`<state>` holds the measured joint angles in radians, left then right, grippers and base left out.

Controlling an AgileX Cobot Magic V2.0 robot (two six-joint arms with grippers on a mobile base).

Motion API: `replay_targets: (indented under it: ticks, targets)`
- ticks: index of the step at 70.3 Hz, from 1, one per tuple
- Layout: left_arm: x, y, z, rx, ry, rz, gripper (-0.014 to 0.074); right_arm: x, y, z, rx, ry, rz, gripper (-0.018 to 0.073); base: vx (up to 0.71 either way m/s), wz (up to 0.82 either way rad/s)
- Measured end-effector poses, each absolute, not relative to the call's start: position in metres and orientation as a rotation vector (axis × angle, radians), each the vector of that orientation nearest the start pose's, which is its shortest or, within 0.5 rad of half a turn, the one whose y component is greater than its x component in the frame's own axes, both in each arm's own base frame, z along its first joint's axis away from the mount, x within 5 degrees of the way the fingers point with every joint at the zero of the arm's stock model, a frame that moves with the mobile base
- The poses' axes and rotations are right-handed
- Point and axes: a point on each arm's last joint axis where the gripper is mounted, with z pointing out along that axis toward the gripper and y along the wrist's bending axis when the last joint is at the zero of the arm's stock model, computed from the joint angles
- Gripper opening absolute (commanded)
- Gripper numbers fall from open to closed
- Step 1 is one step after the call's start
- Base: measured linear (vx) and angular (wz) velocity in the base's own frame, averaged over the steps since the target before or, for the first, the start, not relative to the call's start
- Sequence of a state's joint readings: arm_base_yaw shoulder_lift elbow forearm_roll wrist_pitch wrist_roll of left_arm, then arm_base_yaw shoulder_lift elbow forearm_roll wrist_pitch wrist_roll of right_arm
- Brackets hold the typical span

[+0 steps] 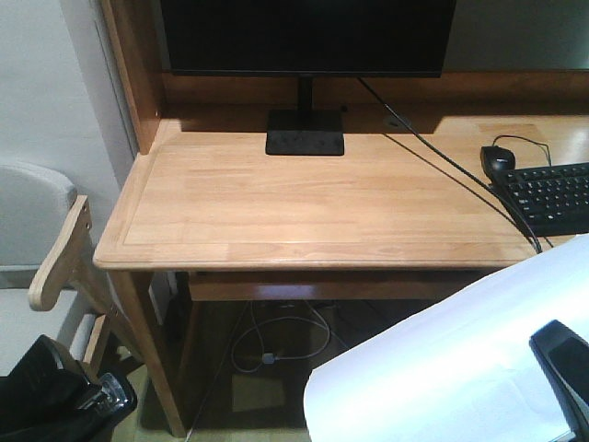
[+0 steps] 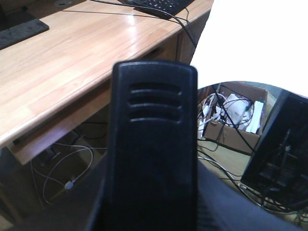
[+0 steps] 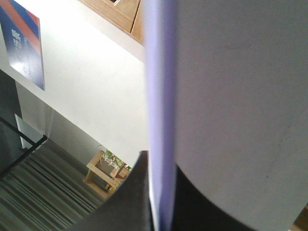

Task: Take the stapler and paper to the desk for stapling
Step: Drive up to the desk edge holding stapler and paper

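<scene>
The black stapler (image 2: 153, 144) fills the middle of the left wrist view, standing between the dark fingers of my left gripper (image 2: 151, 204), which is shut on it. From the front, that gripper (image 1: 64, 396) hangs low at the left, below the desk (image 1: 304, 203) edge. The white paper (image 1: 442, 368) slopes across the lower right, in front of and below the desk's front edge. My right gripper (image 1: 563, 364) is shut on it. In the right wrist view the paper (image 3: 231, 96) runs edge-on between the jaws (image 3: 161, 197). The paper (image 2: 255, 43) also shows at the upper right of the left wrist view.
A monitor (image 1: 304, 37) on a black base (image 1: 305, 138) stands at the desk's back. A keyboard (image 1: 552, 195) and black mouse (image 1: 498, 158) lie at the right, with a cable (image 1: 442, 157) crossing the top. A wooden chair (image 1: 55, 267) stands at the left. Cables (image 1: 276, 345) and a box (image 2: 236, 120) lie under the desk.
</scene>
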<state>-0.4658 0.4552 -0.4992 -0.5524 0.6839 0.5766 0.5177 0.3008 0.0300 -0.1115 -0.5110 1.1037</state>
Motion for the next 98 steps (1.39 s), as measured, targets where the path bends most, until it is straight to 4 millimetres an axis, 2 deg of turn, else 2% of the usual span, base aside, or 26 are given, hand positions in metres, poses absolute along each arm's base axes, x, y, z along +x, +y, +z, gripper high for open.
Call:
replay_targets:
  ticks: [98]
  targets:
    - [0.0627, -0.0653, 0.2971, 0.807, 1.898, -0.554, -0.0006, 0.0654, 0.0429, 0.2281, 0.297, 1.4, 1.318, -0.0006, 0.11, -0.01]
